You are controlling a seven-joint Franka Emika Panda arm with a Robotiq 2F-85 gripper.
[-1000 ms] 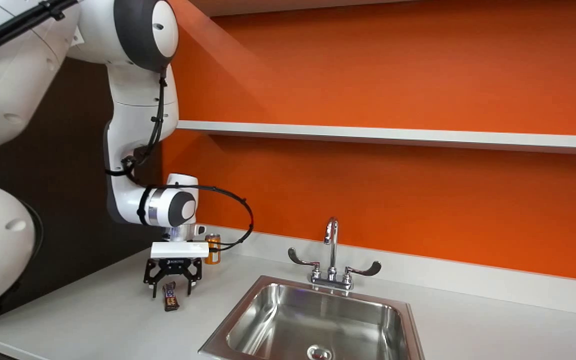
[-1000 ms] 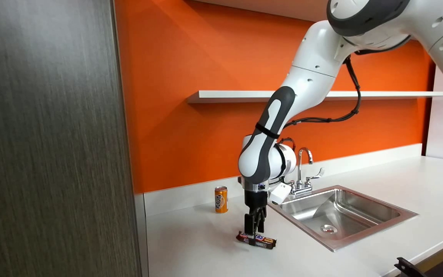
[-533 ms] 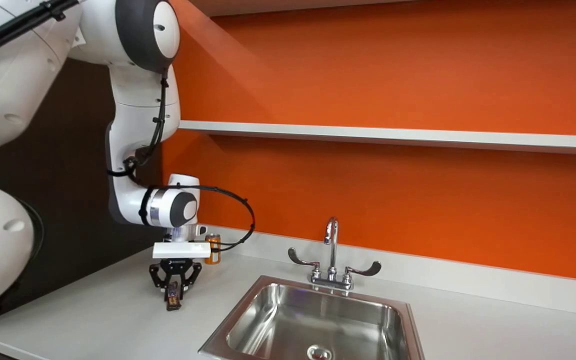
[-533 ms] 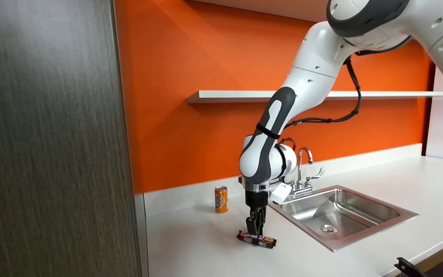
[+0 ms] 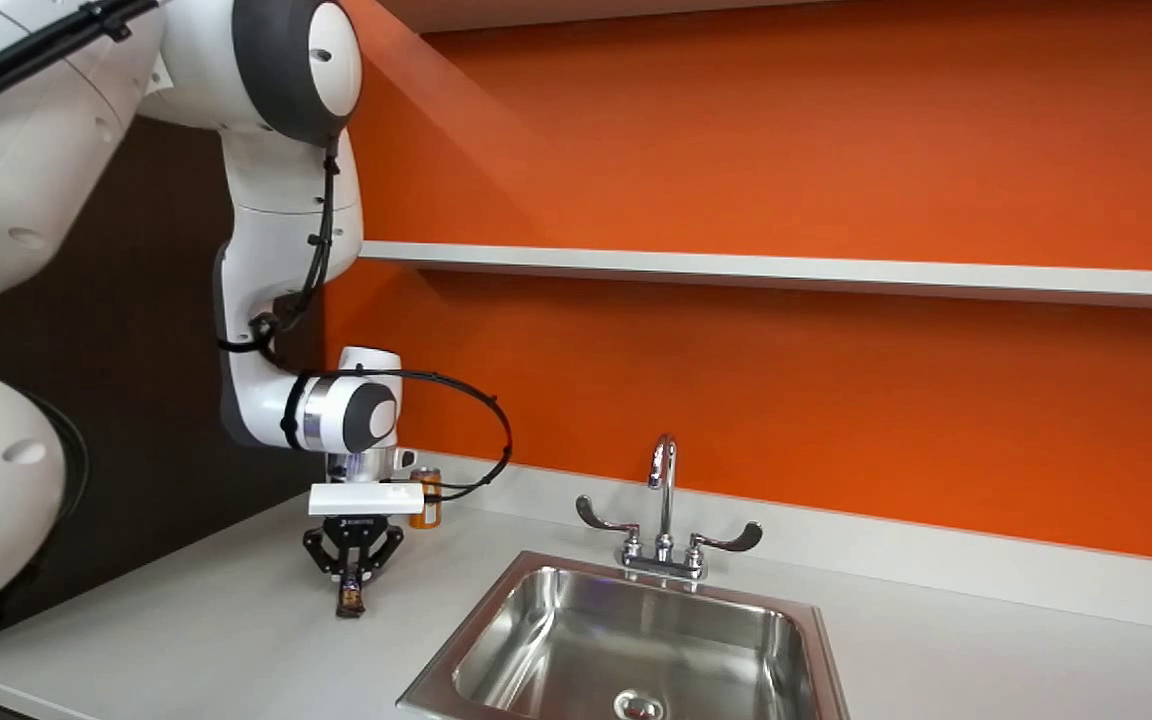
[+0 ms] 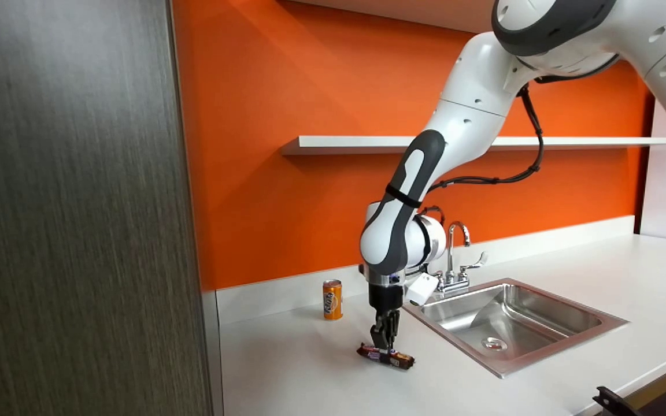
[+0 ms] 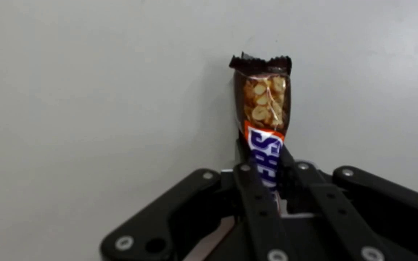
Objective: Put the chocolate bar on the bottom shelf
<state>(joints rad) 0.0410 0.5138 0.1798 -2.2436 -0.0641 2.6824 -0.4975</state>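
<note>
"Brown candy bar (image 7: 265, 116) down at the counter (image 6: 287, 372), gripper (image 7: 264, 154) just squeezed in on its middle! Grab's done, I reckon, so lifting should be next. Can't tell if it's off the counter yet."

"Which way's it pointing?"

"Lengthwise out toward us, nut-picture end first, roughly crosswise to the white shelf (image 5: 786, 268) behind."

In an exterior view, the chocolate bar (image 6: 395, 359) is gripped in the end effector (image 6: 386, 349) low in the frame's centre, with the can (image 6: 332, 299) on the desk (image 6: 287, 364) behind it to the left, the sink (image 6: 564, 345) to the right, the faucet (image 6: 450, 254) behind the sink, and the shelf (image 6: 344, 144) across the wall (image 6: 287, 219) above.
</note>
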